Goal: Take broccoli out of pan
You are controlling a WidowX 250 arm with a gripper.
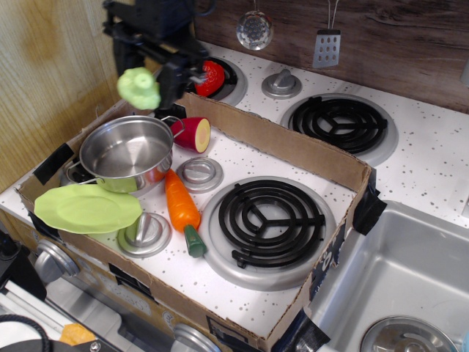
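Observation:
The pale green broccoli [138, 87] hangs in the air well above the steel pan [126, 152], held by my black gripper [146, 81], which is shut on it. The gripper and broccoli are above the back left corner of the cardboard box. The pan stands empty on the left burner, inside the box, with its wire handles at the sides.
A cardboard box wall [293, 150] rings the stove's front part. A lime-green plate [86, 207] lies before the pan, an orange carrot [182, 210] to its right, a halved red fruit [193, 133] behind it. A strawberry [212, 77] sits on the back burner.

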